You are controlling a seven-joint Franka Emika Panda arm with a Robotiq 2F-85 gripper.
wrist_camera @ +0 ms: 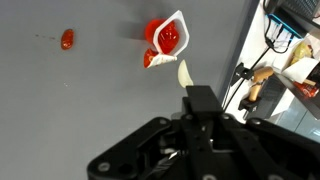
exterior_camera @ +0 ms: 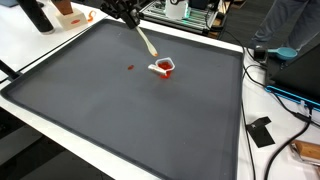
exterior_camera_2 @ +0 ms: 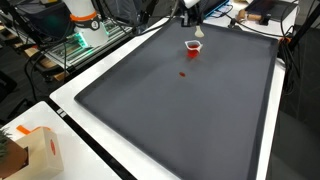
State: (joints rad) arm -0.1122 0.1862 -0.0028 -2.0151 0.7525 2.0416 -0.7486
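- Your gripper [wrist_camera: 200,98] is clamped on a cream stick [wrist_camera: 185,74]. In the wrist view the jaws stand almost together, with only the stick between them.
- In an exterior view the stick [exterior_camera: 146,41] slants down from the gripper [exterior_camera: 130,17] toward a small white cup [exterior_camera: 165,67] on the dark mat [exterior_camera: 120,120].
- The gripper [exterior_camera_2: 192,14] hangs over the mat edge on the arm's side, above the cup [exterior_camera_2: 193,46].
- The cup sits well in from the mat's edges in both exterior views.
- In the wrist view the cup [wrist_camera: 168,36] shows red inside a white rim. The stick's tip hangs just short of the rim, and the exterior views show that the two do not touch.
- A red piece [wrist_camera: 150,59] lies against the cup's outer wall, on the side toward the gripper.
- A red bit [exterior_camera: 132,67] lies alone on the mat, near the cup but apart from it. It shows too in the other exterior view [exterior_camera_2: 182,73], and in the wrist view, where the red bit [wrist_camera: 67,39] is toward the left.
- Neither the gripper nor the stick touches the red bit.
- The mat lies on a white table [exterior_camera: 30,45], which shows as a pale border round the mat's edges.
- Off the mat, a box [exterior_camera_2: 38,150] stands on the table, well apart from the cup.
- Cables [exterior_camera: 285,95] trail over the table past another mat edge.
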